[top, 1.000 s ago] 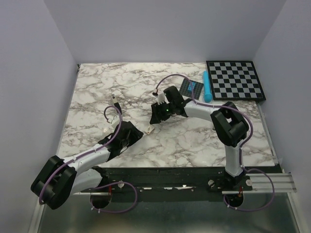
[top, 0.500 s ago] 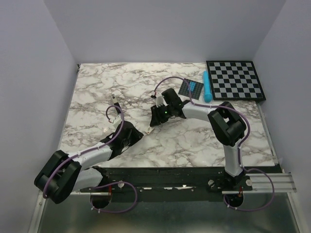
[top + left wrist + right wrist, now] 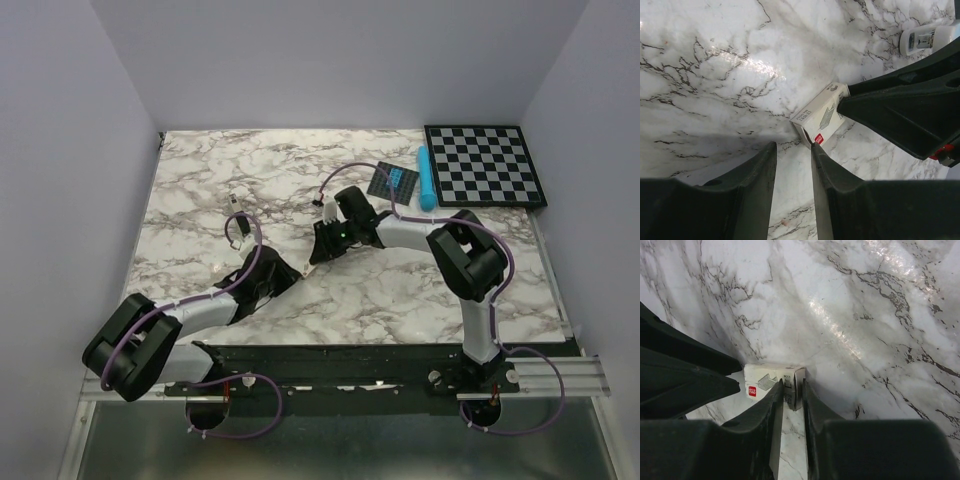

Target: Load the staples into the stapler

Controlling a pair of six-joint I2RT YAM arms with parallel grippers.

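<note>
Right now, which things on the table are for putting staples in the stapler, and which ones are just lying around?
For the job:
- staple box, small and white
- stapler, small and dark, lying off to the left of the box

Just lying about:
- checkerboard
- blue stick
- small dark card with blue squares

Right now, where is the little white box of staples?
The staple box lies flat around the middle of the marble table, between the two arms. One end sits between the right fingers, and the left fingers point at it from just short of it.
</note>
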